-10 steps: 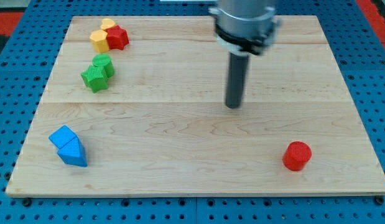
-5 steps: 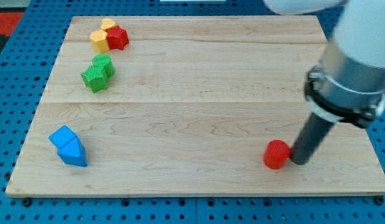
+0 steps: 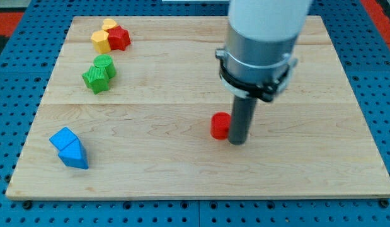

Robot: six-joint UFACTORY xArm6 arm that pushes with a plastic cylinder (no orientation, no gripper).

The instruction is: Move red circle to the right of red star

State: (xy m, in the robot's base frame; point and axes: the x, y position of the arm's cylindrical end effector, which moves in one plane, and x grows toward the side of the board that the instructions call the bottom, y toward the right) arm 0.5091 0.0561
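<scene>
The pale wooden counter (image 3: 182, 170) lies on a blue pegboard base (image 3: 12, 126), and the small red circle block (image 3: 220, 125) serves as the landmark here. It sits a little to the view's right of the counter's middle, in the lower half. My tip (image 3: 237, 142), the lower end of the straight dark rod, stands touching the red circle's right side, slightly toward the view's bottom of it. The end effector is this plain rod only: it has no jaws to open or close and holds nothing, simply resting against the red circle. The grey and white arm body (image 3: 261, 44) rises above and to the right of the red circle.

Far to the upper left of the red circle, near the counter's top left corner, sits the red star block (image 3: 120, 38), well apart from it. Touching the star's left side are two yellow blocks (image 3: 102, 39), whose exact shapes I cannot make out. Below that cluster, still well left of and above the red circle, two ridged green blocks (image 3: 98, 74) press together. Far to the left and slightly below the red circle, two blue blocks (image 3: 68, 148) lie touching, the lower one looking triangular.
</scene>
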